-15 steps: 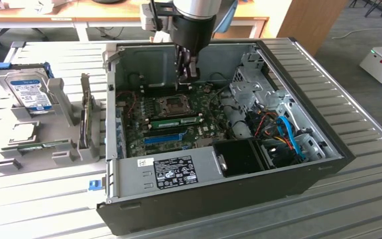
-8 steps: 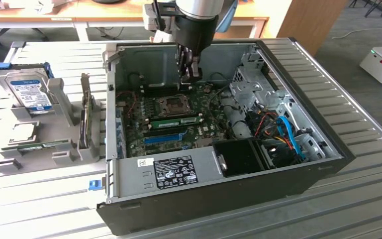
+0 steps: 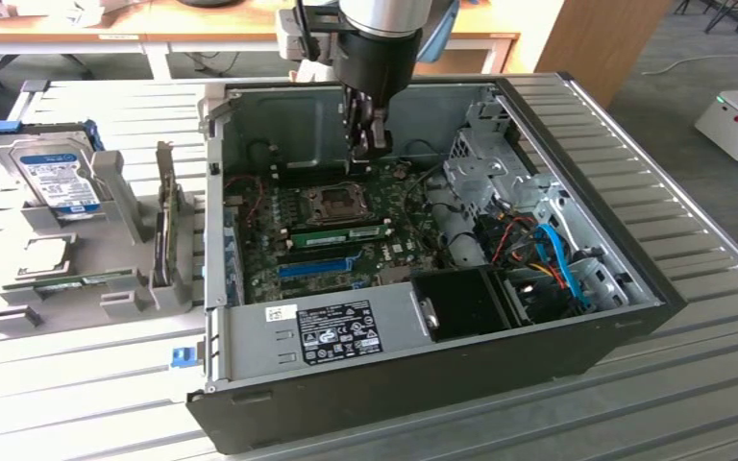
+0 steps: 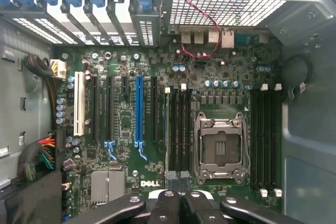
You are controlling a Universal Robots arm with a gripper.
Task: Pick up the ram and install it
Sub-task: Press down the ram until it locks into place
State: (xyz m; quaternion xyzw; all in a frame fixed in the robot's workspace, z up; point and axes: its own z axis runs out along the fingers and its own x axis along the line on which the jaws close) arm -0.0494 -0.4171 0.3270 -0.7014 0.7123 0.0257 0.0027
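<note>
I see my end effector [image 3: 372, 144] closed with nothing between the fingers, hanging inside the open case [image 3: 600, 327] above the motherboard [image 4: 157, 129]. A green ram [image 3: 341, 233] stick sits seated in a slot just in front of the CPU socket [image 4: 220, 148], toward the blue slot [image 3: 315, 266]. On the tabletop [image 3: 87, 384], a hard drive [image 3: 55, 178] stands in a grey rack.

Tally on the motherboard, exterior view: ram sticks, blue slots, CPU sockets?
Ram: 1
Blue slot: 1
CPU socket: 1
Total: 3
</note>
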